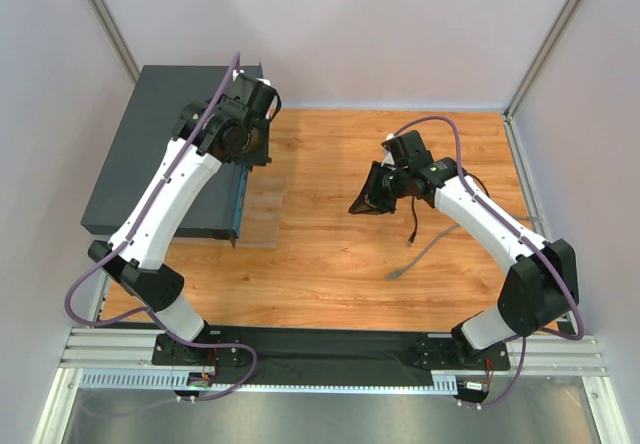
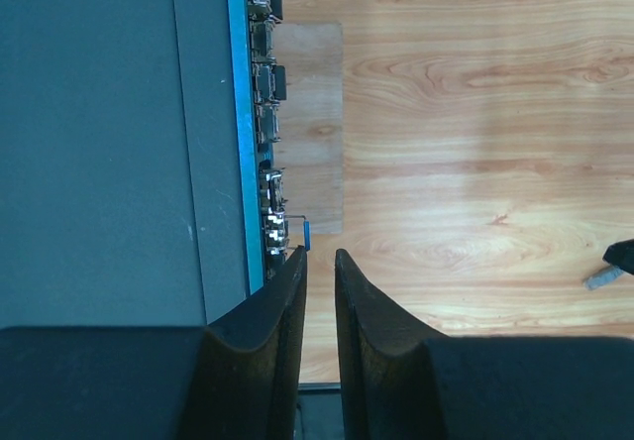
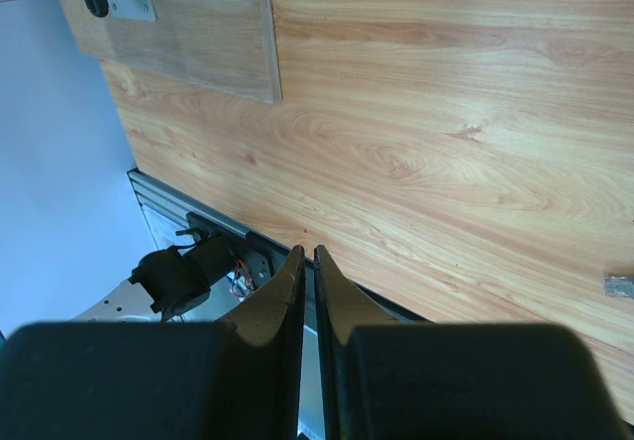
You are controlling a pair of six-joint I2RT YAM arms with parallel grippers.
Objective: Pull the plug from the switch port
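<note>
- Raised above the table (image 1: 330,274), the switch (image 1: 150,154) sits below and left of the left gripper (image 2: 320,254). Its row of ports (image 2: 265,93) runs just ahead of the left fingertip.
- Left gripper hangs over the switch's front edge, fingers a narrow gap apart, nothing between them.
- Right gripper (image 3: 307,249) hovers well apart over the table, fingers together, empty.
- A loose grey plug (image 3: 618,284) lies on the table to its right.

Left arm (image 1: 165,204), right arm (image 1: 480,219): white shells, black joint housings. A purple cable (image 1: 440,119) loops along each. Black base plate (image 1: 320,344) under both. Left tool (image 2: 319,254), right tool (image 3: 307,250): matte black, curved tapering fingers.
</note>
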